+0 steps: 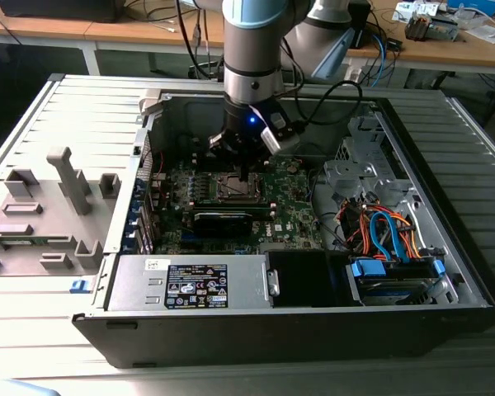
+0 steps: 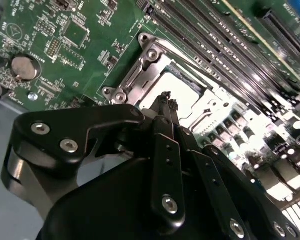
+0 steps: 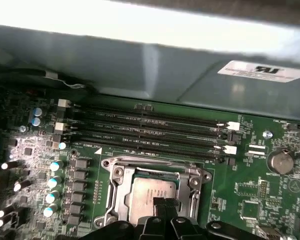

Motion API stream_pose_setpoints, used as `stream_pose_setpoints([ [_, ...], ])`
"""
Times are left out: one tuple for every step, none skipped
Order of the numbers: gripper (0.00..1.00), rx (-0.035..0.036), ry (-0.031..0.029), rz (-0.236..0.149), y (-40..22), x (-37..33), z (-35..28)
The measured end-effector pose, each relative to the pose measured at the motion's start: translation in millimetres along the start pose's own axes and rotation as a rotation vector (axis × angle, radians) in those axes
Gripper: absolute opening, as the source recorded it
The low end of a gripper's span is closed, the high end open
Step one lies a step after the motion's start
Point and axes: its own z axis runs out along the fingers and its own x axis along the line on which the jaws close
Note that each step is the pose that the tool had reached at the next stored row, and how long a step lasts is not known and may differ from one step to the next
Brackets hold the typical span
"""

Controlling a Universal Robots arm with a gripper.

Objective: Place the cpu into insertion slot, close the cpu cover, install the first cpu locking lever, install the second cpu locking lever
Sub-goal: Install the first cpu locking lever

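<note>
We are hovering the claw [image 2: 166, 100] right over the cpu [image 3: 149, 196], which is lying flat in the slot [image 3: 121, 172] in the middle of the motherboard [image 1: 293, 216], inside the open case [image 1: 445, 206] on the table [image 1: 33, 322]. The claw's fingers [image 2: 162, 107] are looking pinched together to a narrow tip with nothing between them, and that tip is sitting just above the chip's silver top in both wrist views. The cover [image 2: 140, 75] is framing the chip, though we cannot tell whether it is fully down or latched. The risk, as we are judging it, is pressing off-centre: a tip pushing on one edge could be tilting the chip and bending contacts underneath. Sliding sideways could be catching the cover's rim or scraping the memory slots [image 3: 150, 130] near it.
</note>
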Motion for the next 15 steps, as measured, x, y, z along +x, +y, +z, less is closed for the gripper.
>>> stream_pose_setpoints([
  [0.11,0.0006,0.0001,0.0,0.0,0.0,-1.6],
  [0.11,0.0008,0.0001,0.0,-0.1,0.0,-3.2],
  [0.11,0.0011,0.0002,0.0,-0.1,-0.1,-4.8],
  [0.11,0.0013,0.0002,0.0,-0.1,-0.1,-7.3],
  [0.11,0.0013,0.0002,0.0,-0.1,-0.1,-9.0],
  [0.11,0.0014,0.0002,0.0,-0.1,-0.2,-12.3],
  [0.11,0.0014,0.0002,0.0,-0.2,-0.2,-13.9],
  [0.11,0.0014,0.0002,0.0,-0.2,-0.2,-15.2],
  [0.11,0.0014,0.0002,0.0,-0.2,-0.2,-16.2],
  [0.11,0.0014,0.0002,0.0,-0.2,-0.2,-18.1],
  [0.11,0.0014,0.0002,0.0,-0.3,-0.3,-20.3],
  [0.11,0.0014,0.0002,0.0,-0.3,-0.3,-22.0],
  [0.11,0.0014,0.0002,0.0,-0.3,-0.3,-23.0],
  [0.11,0.0014,0.0001,0.0,-0.3,-0.3,-24.2],
  [0.11,0.0012,0.0001,0.0,-0.3,-0.3,-24.2],
])
